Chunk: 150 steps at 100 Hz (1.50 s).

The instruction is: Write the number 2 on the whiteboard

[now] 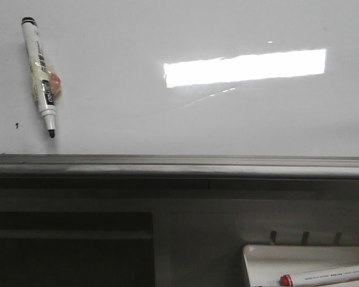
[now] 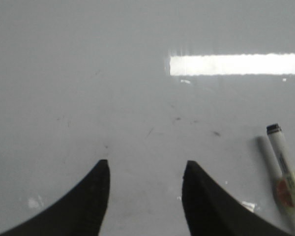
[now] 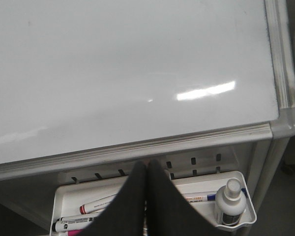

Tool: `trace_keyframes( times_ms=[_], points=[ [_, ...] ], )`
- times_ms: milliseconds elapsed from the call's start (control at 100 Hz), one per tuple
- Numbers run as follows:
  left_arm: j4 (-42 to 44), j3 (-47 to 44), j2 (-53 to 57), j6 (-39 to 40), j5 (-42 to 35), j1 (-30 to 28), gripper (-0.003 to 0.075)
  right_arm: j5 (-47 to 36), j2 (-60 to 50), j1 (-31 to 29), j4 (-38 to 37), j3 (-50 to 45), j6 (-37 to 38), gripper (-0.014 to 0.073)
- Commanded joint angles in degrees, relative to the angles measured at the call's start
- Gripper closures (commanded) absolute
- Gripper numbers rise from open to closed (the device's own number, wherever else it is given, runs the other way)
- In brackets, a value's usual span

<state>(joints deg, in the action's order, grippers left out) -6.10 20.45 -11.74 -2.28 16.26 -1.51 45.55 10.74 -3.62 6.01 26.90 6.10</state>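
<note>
The whiteboard (image 1: 179, 113) lies flat, glossy white, with a grey edge rail (image 1: 179, 164) along its near side. No number 2 shows on it. A white marker (image 1: 40, 75) with a black cap end and an exposed black tip lies on its left part; it also shows in the left wrist view (image 2: 287, 172). My left gripper (image 2: 145, 164) is open and empty over the bare board, to the side of the marker. My right gripper (image 3: 147, 164) is shut and empty, above the small white tray below the board's rail. Neither gripper shows in the front view.
A small white tray (image 3: 236, 182) hangs below the rail, holding a red-capped marker (image 3: 98, 204), a black marker (image 3: 69, 223), a blue marker and a small spray bottle (image 3: 231, 201). A tiny black speck (image 1: 17, 125) sits near the marker tip. The board's corner (image 3: 285, 123) is at the right.
</note>
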Motion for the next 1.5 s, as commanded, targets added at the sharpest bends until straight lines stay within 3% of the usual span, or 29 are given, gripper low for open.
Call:
trace_keyframes(
  times_ms=[0,290,530,870,1320,1490],
  points=[
    [-2.54,1.94,-1.15,-0.17,-9.04,-0.14,0.0303,-4.4,1.13,0.14,1.14,2.03,0.07,0.0654],
    [-5.65,1.94,-1.27,-0.17,-10.75,4.3,0.0303,-3.9,1.13,0.14,4.51,2.03,0.07,0.0654],
    [-5.55,1.94,-7.34,-3.73,-11.6,17.06,0.0303,-4.22,1.13,0.14,4.51,2.03,-1.79,0.0654],
    [-6.08,1.94,-28.58,-3.6,-25.67,32.32,0.0303,-6.58,1.13,0.14,4.51,2.03,-4.51,0.0654],
    [-21.05,1.94,-51.0,-3.6,-44.54,43.38,0.0303,-10.29,1.13,1.23,3.32,2.03,-4.51,0.0654],
    [-26.29,2.65,-55.42,-3.49,-46.51,45.21,0.0303,-10.42,1.13,1.23,3.32,2.03,-4.51,0.0654]
  ],
)
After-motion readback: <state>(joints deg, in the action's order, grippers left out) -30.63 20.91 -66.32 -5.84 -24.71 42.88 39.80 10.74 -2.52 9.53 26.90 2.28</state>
